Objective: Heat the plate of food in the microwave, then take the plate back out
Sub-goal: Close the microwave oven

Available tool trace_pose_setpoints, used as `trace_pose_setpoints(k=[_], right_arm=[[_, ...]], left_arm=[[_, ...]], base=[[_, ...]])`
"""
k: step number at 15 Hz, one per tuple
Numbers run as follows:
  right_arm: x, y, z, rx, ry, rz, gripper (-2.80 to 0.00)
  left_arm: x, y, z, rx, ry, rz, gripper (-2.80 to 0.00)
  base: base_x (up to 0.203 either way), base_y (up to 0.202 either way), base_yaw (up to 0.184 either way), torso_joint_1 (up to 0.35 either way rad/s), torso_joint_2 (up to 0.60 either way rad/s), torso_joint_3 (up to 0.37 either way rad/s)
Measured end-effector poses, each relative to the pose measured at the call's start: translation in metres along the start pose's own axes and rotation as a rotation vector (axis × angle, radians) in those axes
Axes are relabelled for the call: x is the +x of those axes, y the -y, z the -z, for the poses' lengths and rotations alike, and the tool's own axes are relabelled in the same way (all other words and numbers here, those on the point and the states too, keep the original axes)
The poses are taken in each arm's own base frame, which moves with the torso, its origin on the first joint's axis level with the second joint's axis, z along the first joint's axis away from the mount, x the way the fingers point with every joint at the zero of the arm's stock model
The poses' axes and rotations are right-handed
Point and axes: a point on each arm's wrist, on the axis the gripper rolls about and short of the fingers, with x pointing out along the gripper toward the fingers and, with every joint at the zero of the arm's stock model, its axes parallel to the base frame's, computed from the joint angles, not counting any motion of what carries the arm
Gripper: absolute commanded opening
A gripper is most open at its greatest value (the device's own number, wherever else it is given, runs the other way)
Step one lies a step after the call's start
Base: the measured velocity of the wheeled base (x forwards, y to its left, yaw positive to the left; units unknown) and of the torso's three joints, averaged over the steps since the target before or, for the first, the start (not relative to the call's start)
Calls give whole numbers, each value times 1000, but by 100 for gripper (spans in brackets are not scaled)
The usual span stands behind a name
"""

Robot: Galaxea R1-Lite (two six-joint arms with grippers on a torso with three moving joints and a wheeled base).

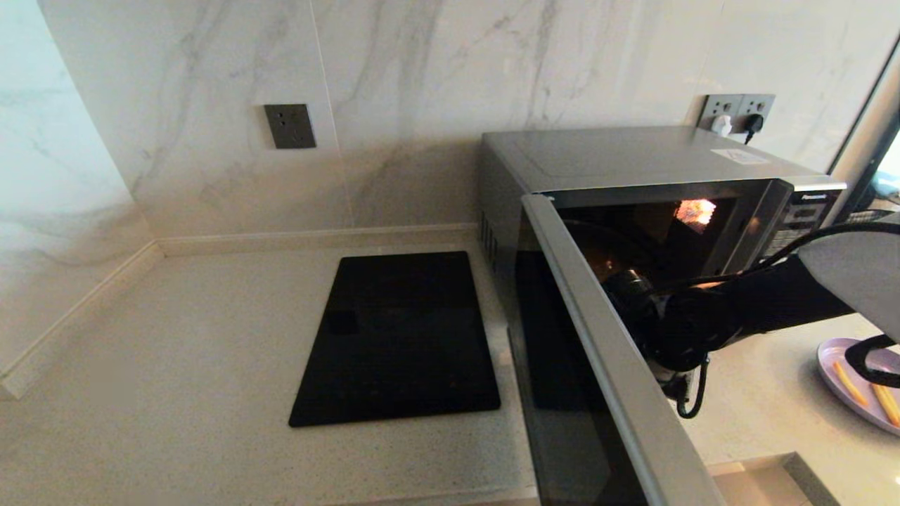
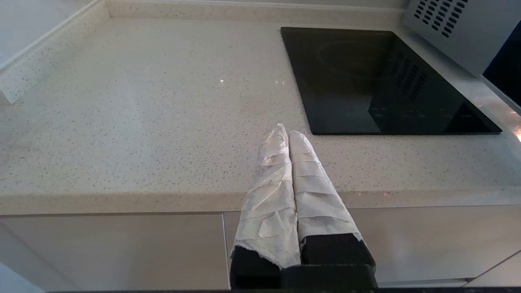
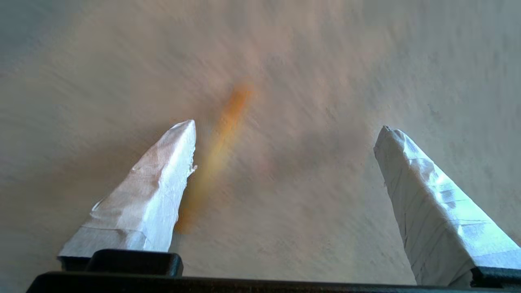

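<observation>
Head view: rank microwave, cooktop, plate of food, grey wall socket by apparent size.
1. microwave, door open toward the camera
2. cooktop
3. plate of food, cut off at the frame edge, so unsure
4. grey wall socket

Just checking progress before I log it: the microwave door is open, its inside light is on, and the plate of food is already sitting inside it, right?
Not quite. The microwave door is open and lit inside, but the plate of food is on the counter to the microwave's right, not inside. The head view shows it.
</observation>
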Motion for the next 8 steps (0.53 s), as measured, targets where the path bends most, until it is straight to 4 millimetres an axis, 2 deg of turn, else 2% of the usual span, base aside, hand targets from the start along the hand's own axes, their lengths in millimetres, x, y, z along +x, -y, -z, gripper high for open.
trace_pose_setpoints(k=[5, 8], right_arm=[[-18, -15, -24, 113, 12, -49, 0], [-31, -15, -28, 211, -137, -66, 0]], left_arm=[[0, 0, 0, 1, 0, 0, -280], [0, 0, 0, 0, 0, 0, -280]], base=[[0, 0, 0, 0, 0, 0], [0, 0, 0, 0, 0, 0]])
